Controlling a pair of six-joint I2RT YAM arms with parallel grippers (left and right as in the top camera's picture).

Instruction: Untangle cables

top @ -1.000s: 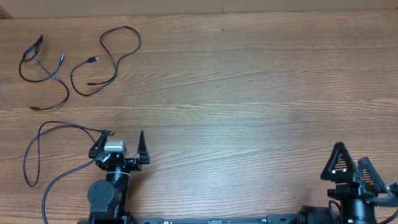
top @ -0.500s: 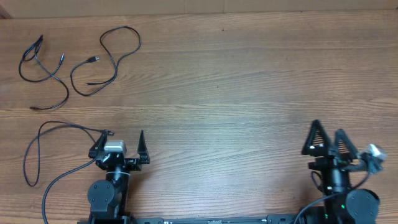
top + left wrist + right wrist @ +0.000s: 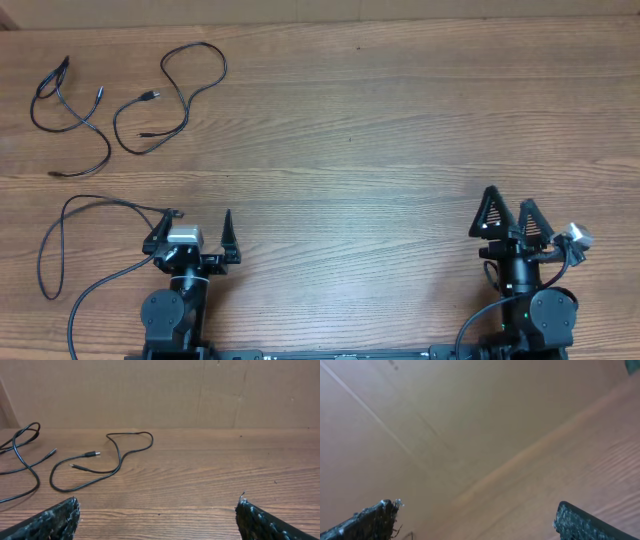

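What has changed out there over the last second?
The right gripper, open and empty, swung left and forward toward the middle of the table. Nothing was grasped or released. The left gripper stayed open in place, and the cables lie where they were.

A wood-grain table (image 3: 400,150) meets a plain brown cardboard wall (image 3: 150,390) behind.

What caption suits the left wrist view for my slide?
Left wrist view: open left hand facing a looped black cable and, beside it, another cable on the wooden table.
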